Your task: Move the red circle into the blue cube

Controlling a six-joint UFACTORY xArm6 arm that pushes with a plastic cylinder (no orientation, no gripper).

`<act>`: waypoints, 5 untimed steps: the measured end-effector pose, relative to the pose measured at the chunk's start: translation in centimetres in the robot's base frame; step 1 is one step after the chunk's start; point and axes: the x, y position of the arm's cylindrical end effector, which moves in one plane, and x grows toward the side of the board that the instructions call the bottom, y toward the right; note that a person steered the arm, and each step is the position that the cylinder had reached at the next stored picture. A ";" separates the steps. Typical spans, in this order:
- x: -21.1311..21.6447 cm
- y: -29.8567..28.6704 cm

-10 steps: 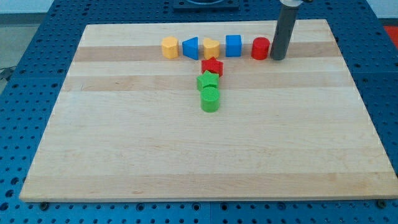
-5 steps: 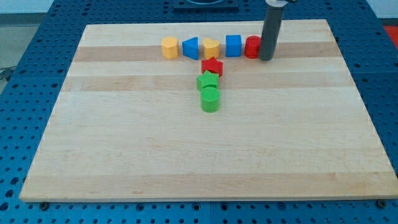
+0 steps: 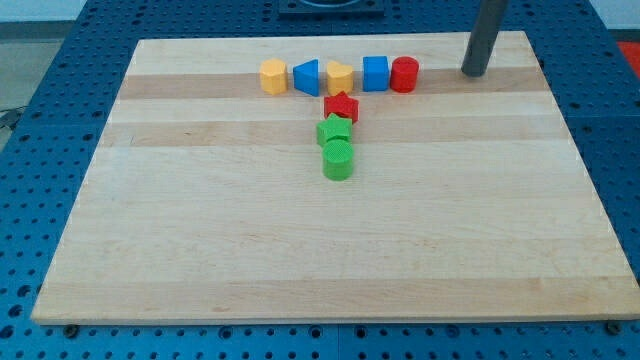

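Note:
The red circle (image 3: 404, 75) stands near the view's top, touching the right side of the blue cube (image 3: 375, 73). My tip (image 3: 474, 73) is to the right of the red circle, well apart from it, near the board's top right. The rod rises out of the view's top.
A row at the view's top holds a yellow hexagon (image 3: 272, 76), a blue triangular block (image 3: 306, 77) and a yellow block (image 3: 339, 77). Below it a red star (image 3: 341, 107), a green star (image 3: 334, 130) and a green cylinder (image 3: 338, 159) form a column. The wooden board (image 3: 200, 250) lies on a blue pegboard.
The red circle slid left until it touched the blue cube. My tip first pushed left with it, then drew back to the right and slightly upward.

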 end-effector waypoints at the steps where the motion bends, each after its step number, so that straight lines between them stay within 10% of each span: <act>1: 0.2 -1.7; 5: 0.9 -4.1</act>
